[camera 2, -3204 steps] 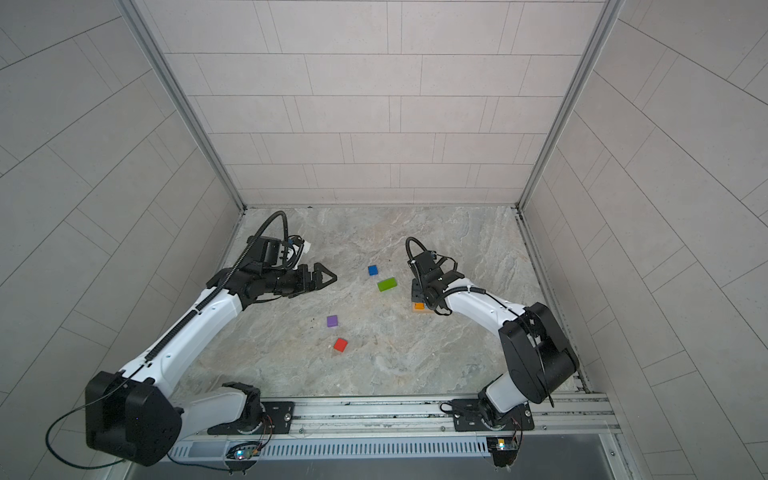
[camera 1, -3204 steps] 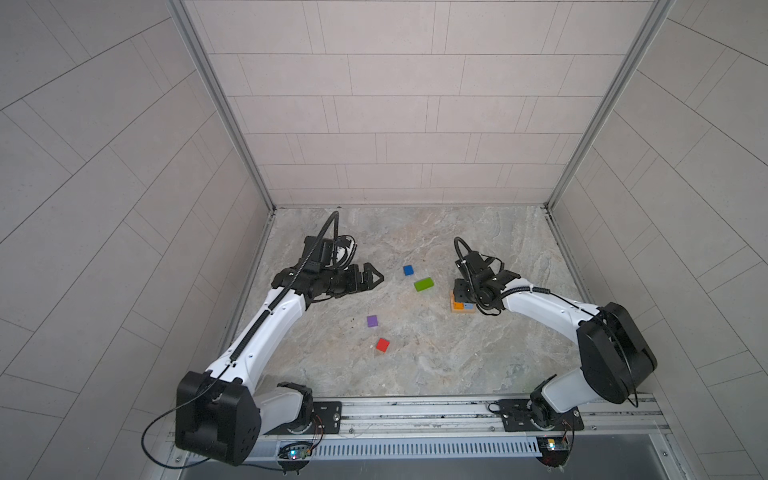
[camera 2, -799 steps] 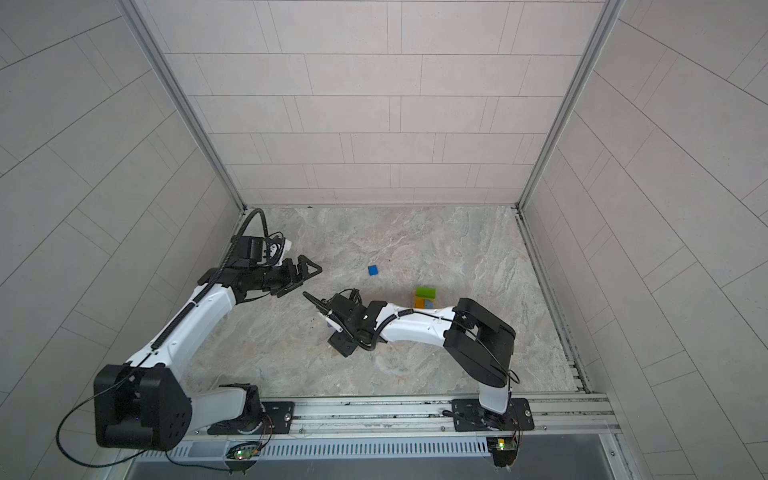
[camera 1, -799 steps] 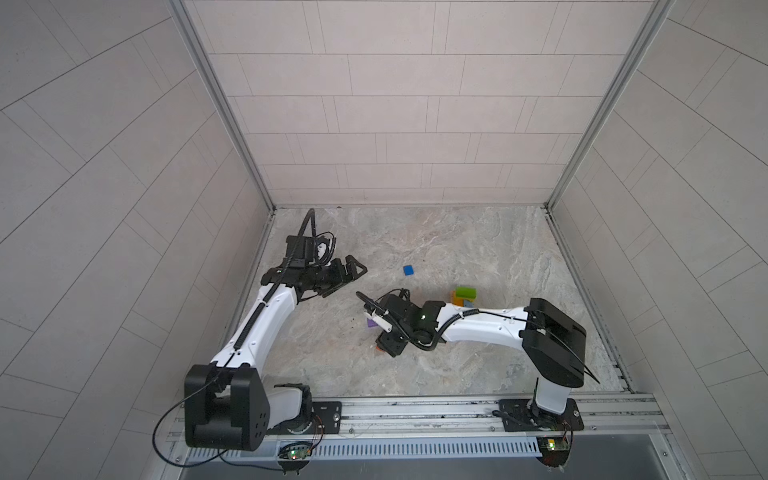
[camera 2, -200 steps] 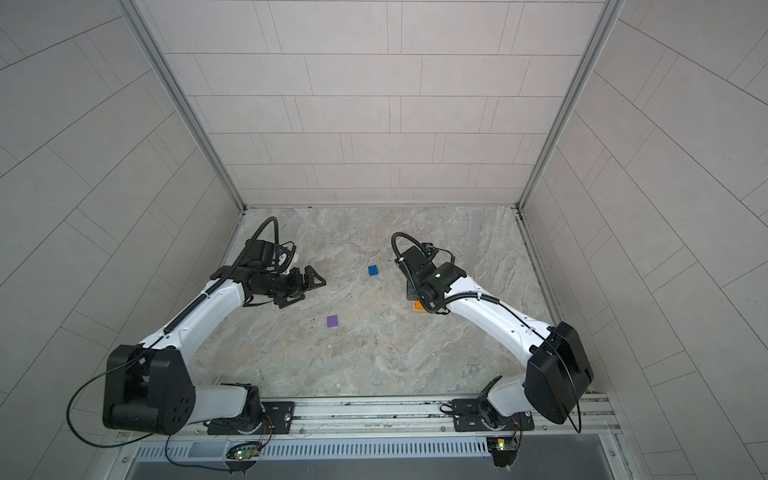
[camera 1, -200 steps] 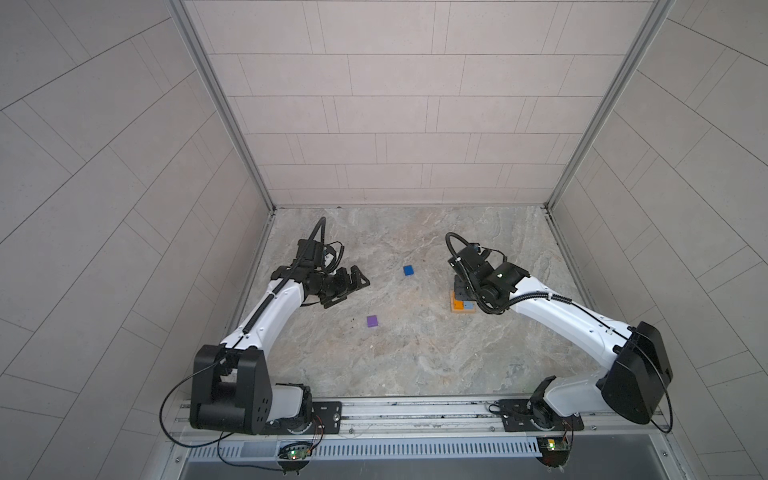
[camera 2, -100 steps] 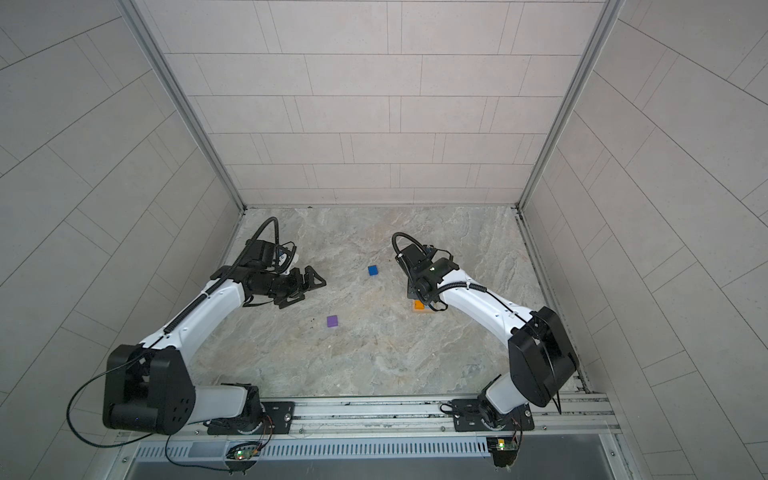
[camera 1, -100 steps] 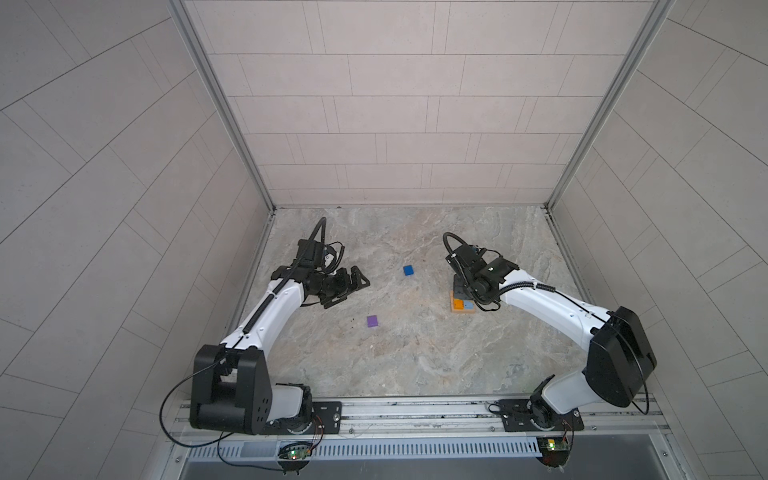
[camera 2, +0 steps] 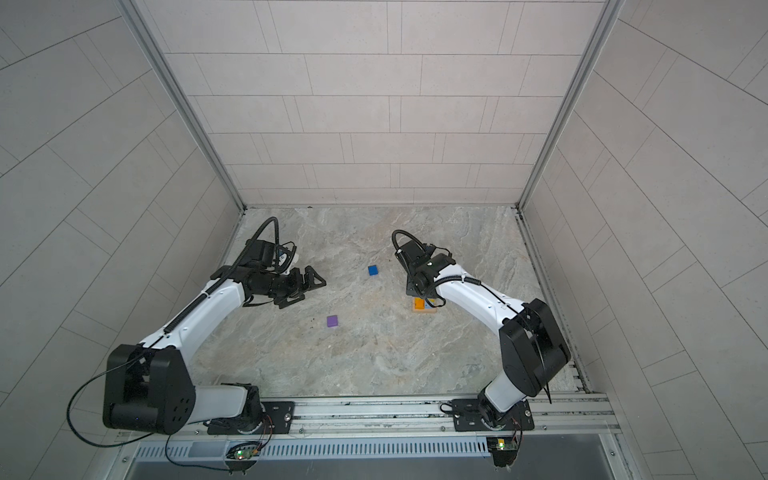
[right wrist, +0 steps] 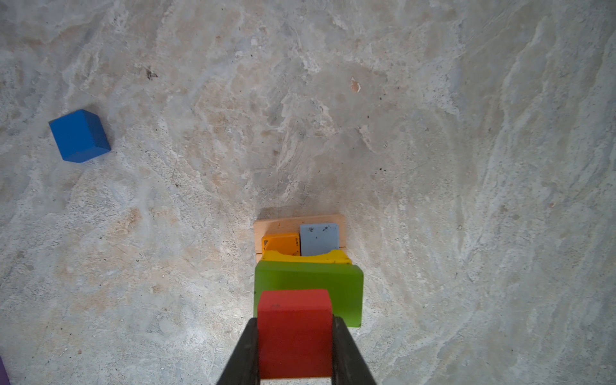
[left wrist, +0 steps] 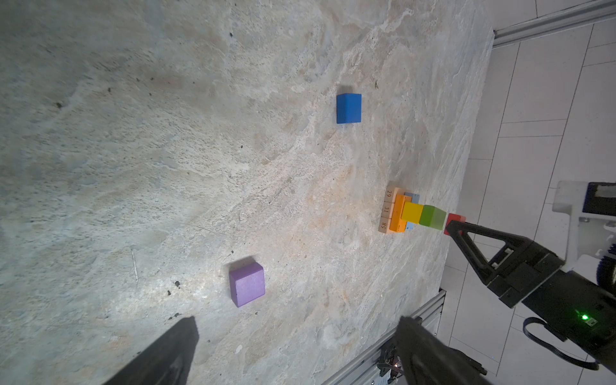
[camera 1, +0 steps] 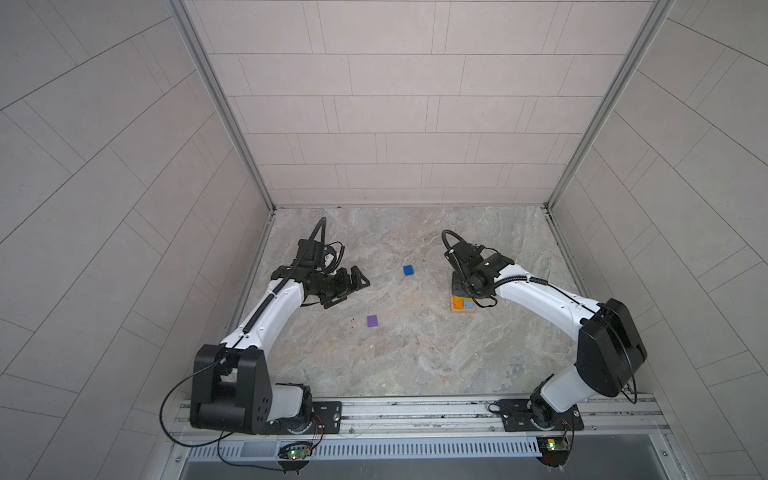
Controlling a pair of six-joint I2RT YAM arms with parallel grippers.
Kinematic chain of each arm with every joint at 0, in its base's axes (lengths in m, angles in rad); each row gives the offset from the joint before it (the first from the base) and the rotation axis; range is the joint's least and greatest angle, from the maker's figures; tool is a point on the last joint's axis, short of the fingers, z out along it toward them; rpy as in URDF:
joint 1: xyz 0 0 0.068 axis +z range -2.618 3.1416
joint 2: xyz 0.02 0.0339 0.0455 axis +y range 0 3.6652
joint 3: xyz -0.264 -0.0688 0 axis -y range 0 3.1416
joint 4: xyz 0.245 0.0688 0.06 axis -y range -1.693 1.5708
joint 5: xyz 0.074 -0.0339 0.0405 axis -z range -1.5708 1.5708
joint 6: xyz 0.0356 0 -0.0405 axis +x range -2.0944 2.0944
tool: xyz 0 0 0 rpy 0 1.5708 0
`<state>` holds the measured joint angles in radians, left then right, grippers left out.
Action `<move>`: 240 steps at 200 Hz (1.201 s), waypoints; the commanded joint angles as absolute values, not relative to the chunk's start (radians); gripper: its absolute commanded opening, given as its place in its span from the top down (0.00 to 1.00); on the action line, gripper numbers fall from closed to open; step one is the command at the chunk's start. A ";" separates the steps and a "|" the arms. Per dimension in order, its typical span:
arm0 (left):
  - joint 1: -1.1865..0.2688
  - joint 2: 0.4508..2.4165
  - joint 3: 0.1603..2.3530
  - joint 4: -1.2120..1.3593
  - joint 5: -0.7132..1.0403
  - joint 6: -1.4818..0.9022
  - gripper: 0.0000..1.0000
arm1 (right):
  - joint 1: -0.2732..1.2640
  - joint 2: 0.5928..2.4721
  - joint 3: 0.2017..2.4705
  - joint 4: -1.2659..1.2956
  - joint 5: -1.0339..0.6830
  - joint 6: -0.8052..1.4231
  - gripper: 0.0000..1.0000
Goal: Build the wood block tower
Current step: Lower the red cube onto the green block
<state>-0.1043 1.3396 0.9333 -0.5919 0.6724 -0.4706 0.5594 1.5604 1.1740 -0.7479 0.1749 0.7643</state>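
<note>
closest to you on the tabletop [camera 1: 415, 365], a little left of its middle, the purple cube [camera 1: 372, 321] lies flat and alone, well apart from both arms. further back and toward the right edge stands the wood block tower [camera 1: 462, 304]. from the left wrist view you can read its layers: plain tan bars [left wrist: 386, 210] at the base, an orange bar [left wrist: 396, 216] and a light-blue bar [right wrist: 319, 239] side by side on them, then a yellow bar [left wrist: 412, 211], and a green bar [left wrist: 432, 216] on top. your right gripper [right wrist: 295, 323] hangs right over that stack, pointing down, with its jaws clenched on the red cube [right wrist: 295, 333], one finger on each side face. the cube sits at the top of the green bar, roughly centred over it, but you cannot tell whether the two surfaces touch. about as far back, near the left edge, your left gripper [camera 1: 357, 282] hovers well above bare tabletop with its jaws spread wide and nothing between them, aimed toward the middle. farthest back, near the centre and between the two grippers, the dark-blue cube [camera 1: 408, 270] rests on its own, apart from the tower and from the purple cube.
</note>
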 commanded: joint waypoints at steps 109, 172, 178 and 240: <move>-0.107 1.346 0.960 -0.607 0.670 -0.453 0.00 | 0.543 1.563 1.140 -0.736 0.180 0.772 0.80; -0.108 1.346 0.961 -0.607 0.670 -0.453 0.00 | 0.538 1.565 1.127 -0.720 0.181 0.770 0.80; -0.107 1.345 0.960 -0.607 0.671 -0.453 0.00 | 0.538 1.566 1.126 -0.718 0.181 0.770 0.80; -0.107 1.346 0.960 -0.607 0.674 -0.451 0.00 | 0.537 1.567 1.122 -0.710 0.188 0.766 0.79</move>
<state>-0.1043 1.3411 0.9386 -0.5922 0.6724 -0.4706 0.5419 1.5604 1.1370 -0.7044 0.1650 0.7635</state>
